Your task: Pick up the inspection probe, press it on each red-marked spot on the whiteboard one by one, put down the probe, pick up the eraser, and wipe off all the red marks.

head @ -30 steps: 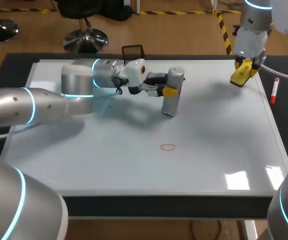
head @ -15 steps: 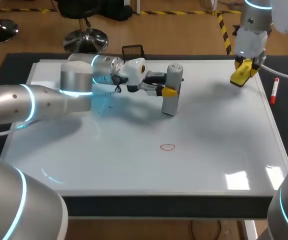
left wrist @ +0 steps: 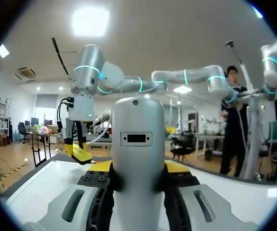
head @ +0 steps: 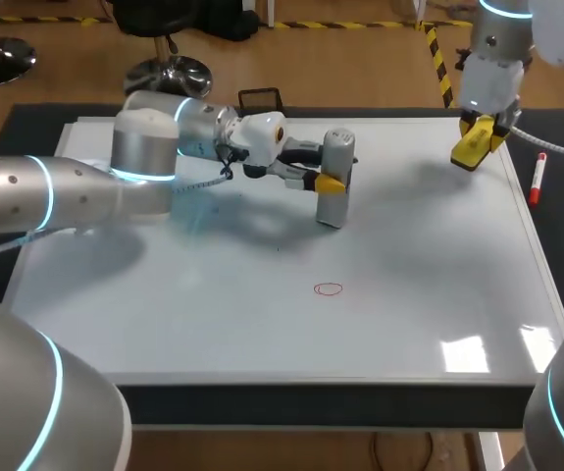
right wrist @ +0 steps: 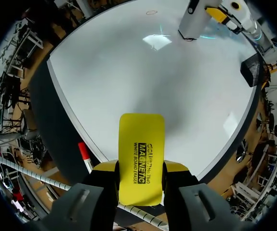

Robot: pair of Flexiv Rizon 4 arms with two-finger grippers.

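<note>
The left gripper (head: 333,180) is closed on the probe (head: 337,147), which stands upright at the far middle of the whiteboard (head: 262,334). Whether its tip touches the board cannot be told. The only red mark (head: 329,288) visible lies well apart from the probe, almost straight toward the near edge. The left arm is the closer one. The right gripper (head: 480,130) grips the eraser (right wrist: 141,144) above the far right corner.
</note>
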